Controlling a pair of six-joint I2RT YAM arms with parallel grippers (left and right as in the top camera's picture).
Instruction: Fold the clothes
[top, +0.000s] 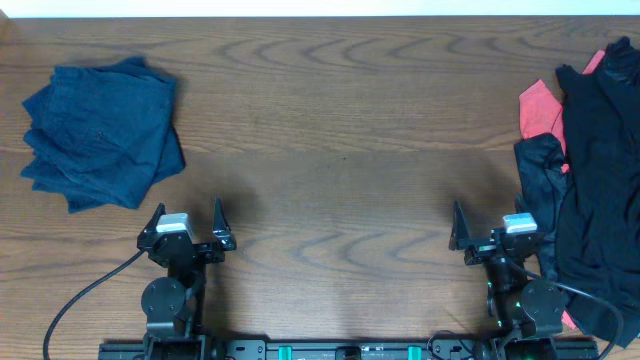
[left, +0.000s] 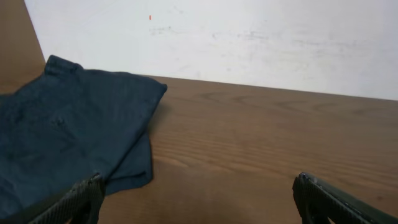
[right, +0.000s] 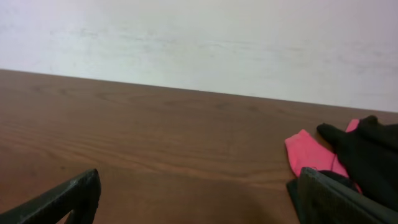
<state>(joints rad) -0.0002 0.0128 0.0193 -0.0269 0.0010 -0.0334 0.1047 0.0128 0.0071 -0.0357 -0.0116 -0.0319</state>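
1. The left gripper (top: 188, 212) has its two fingers (left: 78, 202) spread wide and released. Only bare wood of the table (top: 340, 130) shows between them.
2. The right gripper (top: 490, 215) is likewise spread wide and holds nothing.
3. The left wrist view shows what the overhead cannot: the white wall (left: 249, 37) rising behind the table's far edge. It also shows the near corner of the folded dark-blue stack (left: 68, 130) running down behind the left-hand finger.
4. The right wrist view catches only a corner of the coral-red piece (right: 311, 155) and a lobe of the black pile (right: 367, 155) behind the right-hand finger. The overhead shows the whole black pile (top: 595, 170) running along the table's right edge, down past the arm's base.
5. The black pile lies ahead and to the right of the right gripper, with one lobe just beside its outer finger; whether they touch cannot be told. The coral-red piece (top: 540, 108) pokes out from under the pile's far left side.
6. The folded dark-blue stack (top: 100, 135) lies ahead and to the left of the left gripper, apart from it.
7. Between stack and pile the wood is open across the middle, right up to the far edge.
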